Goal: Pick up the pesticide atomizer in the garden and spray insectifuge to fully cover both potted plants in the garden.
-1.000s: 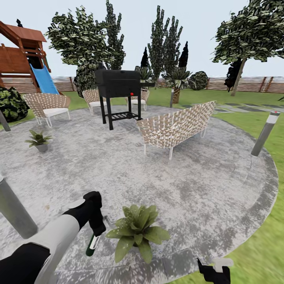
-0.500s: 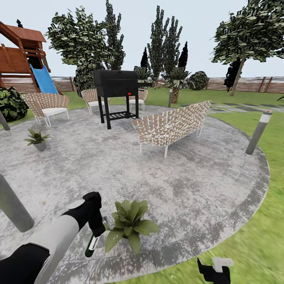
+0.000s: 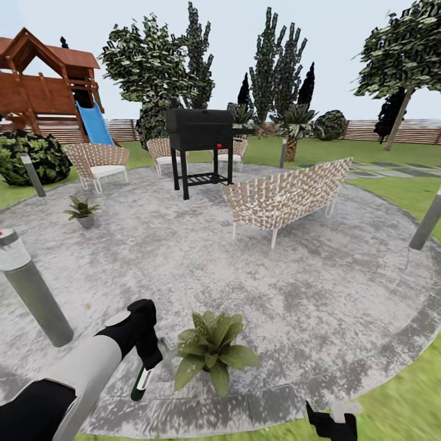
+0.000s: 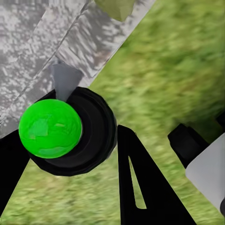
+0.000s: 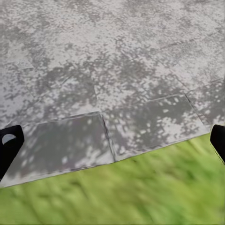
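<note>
Nearest, left gripper point(image 3: 149, 361) clamped on pesticide atomizer point(image 3: 141, 383): slim dark green bottle, pale band near its middle, held upright over patio point(image 3: 294, 294) close to the paved rim. Through the left wrist camera, bright green round end point(image 4: 50, 128) of the bottle seated in a black collar between the black fingers point(image 4: 140, 187), patio edge and lawn point(image 4: 178, 70) beneath. Just beside that gripper, toward the robot's right, near potted plant point(image 3: 211, 350), broad pointed leaves faintly speckled white, pot hidden under them. Right gripper point(image 3: 331, 422) low over the rim, spread wide per the right wrist camera, fingertips point(image 5: 9, 145) at either border, paving joint and grass point(image 5: 140, 192) below. Off to the left, grey bollard point(image 3: 33, 288). Beyond, open paving up to woven bench point(image 3: 285, 196). Farther left, second potted plant point(image 3: 82, 210) in a grey pot. Behind, black grill point(image 3: 199, 131), chairs point(image 3: 98, 162), slide point(image 3: 95, 122).
</note>
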`<state>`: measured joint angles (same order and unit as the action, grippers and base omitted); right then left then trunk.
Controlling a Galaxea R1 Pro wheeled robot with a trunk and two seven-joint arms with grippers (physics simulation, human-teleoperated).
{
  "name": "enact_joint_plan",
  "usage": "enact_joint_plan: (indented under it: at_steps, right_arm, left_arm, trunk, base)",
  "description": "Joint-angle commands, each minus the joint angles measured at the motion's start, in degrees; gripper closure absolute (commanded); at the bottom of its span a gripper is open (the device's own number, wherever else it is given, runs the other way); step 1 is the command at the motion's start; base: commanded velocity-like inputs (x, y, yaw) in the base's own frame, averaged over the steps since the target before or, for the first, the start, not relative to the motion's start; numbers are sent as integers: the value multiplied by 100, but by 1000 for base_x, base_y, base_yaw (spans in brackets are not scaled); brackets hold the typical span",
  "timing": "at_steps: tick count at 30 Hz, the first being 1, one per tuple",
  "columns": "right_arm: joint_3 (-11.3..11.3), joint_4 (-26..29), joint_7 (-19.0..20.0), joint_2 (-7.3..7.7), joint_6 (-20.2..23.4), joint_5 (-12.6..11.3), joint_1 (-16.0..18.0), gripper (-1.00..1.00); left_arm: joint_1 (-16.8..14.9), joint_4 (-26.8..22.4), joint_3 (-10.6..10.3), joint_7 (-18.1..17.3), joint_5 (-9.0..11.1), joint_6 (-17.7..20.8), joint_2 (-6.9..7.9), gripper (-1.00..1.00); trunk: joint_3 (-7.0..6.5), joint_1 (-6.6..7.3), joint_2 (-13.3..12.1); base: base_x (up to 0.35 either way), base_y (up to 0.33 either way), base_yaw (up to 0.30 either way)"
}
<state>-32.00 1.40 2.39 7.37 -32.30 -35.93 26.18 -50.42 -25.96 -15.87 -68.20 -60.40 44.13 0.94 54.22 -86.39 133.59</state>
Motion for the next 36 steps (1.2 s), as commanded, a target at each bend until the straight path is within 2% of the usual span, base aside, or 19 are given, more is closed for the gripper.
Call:
enact_joint_plan:
  at_steps: [1,7,18,21,25,36]
  right_arm:
    - [-34,1,25,1,-13,-60,1,-100]
    - [-34,1,25,1,-13,-55,1,-100]
    - [-34,1,25,1,-5,-54,1,-100]
    - [-34,1,25,-2,-6,-54,1,-100]
    - [-34,1,25,-7,-5,-51,1,-100]
    - [-34,1,25,-7,-4,-52,1,-100]
  left_arm:
    - [-3,-9,-21,-45,-24,43,2,100]
    - [0,-12,-21,-44,-24,43,11,100]
    - [20,21,-37,-16,-38,37,55,100]
    - [160,73,-39,39,-43,35,125,100]
    - [326,85,-33,116,-16,34,327,100]
    - [551,105,-30,122,22,26,427,100]
  trunk:
    - [6,-1,2]
    - [6,-1,2]
    - [6,-1,2]
    - [6,-1,2]
    - [6,-1,2]
    - [6,-1,2]
  base:
    - [247,-153,41]
    - [188,-162,8]
    - [8,-60,0]
    - [0,0,0]
    - [0,0,0]
    - [0,0,0]
